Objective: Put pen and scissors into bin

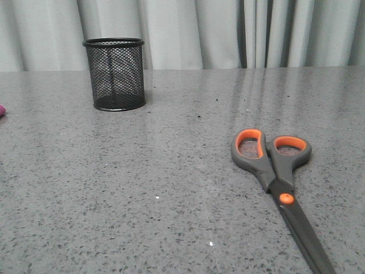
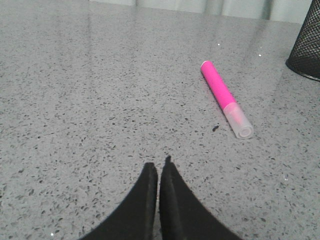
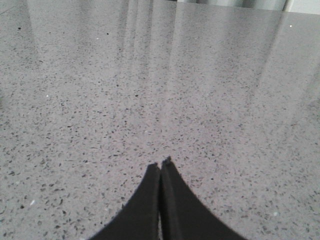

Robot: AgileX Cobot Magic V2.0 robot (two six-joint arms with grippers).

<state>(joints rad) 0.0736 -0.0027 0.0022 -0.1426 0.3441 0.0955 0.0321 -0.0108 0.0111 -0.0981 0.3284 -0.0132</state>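
Note:
The black mesh bin [image 1: 114,73] stands upright at the back left of the table; its lower edge shows in the left wrist view as the bin [image 2: 306,45]. The scissors [image 1: 278,184] lie flat at the front right, orange-lined handles toward the back, blades toward the front edge. The pink pen [image 2: 225,98] lies on the table ahead of my left gripper [image 2: 158,165], apart from it; only the pen's pink end [image 1: 1,109] shows at the front view's left edge. My left gripper is shut and empty. My right gripper [image 3: 161,165] is shut over bare table. Neither gripper shows in the front view.
Grey speckled table [image 1: 142,188] under everything. Pale curtains [image 1: 228,31] hang behind its far edge.

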